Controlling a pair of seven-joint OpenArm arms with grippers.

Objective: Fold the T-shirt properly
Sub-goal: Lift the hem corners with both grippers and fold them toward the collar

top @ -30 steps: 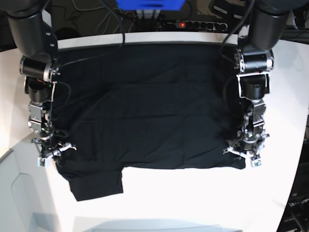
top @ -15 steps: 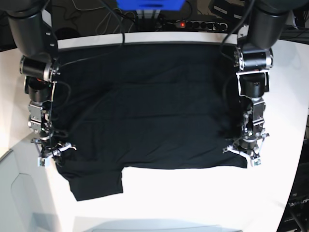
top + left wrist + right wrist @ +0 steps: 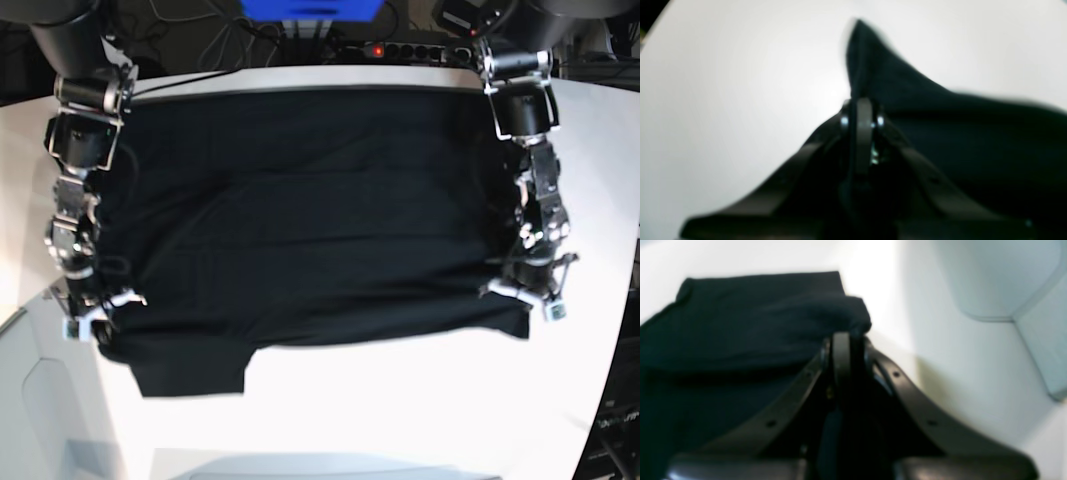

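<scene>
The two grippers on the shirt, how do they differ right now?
The left gripper sits at the T-shirt's straight lower corner, on the base view's right; the right gripper sits opposite, just above the flap that juts out toward the camera. In the wrist views, cloth rises in a peak beyond the left gripper, but bunches in a rounded fold at the right. Both are shut on the shirt's edge.

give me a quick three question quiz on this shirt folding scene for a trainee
1. True or false: the left gripper is shut on an edge of the T-shirt.
2. What is the right gripper pinching? A) a power strip B) the T-shirt's edge C) nothing
3. In the base view, what colour is the table under the shirt?

Key:
1. True; its jaws are closed with black cloth rising from between them.
2. B
3. White
</scene>
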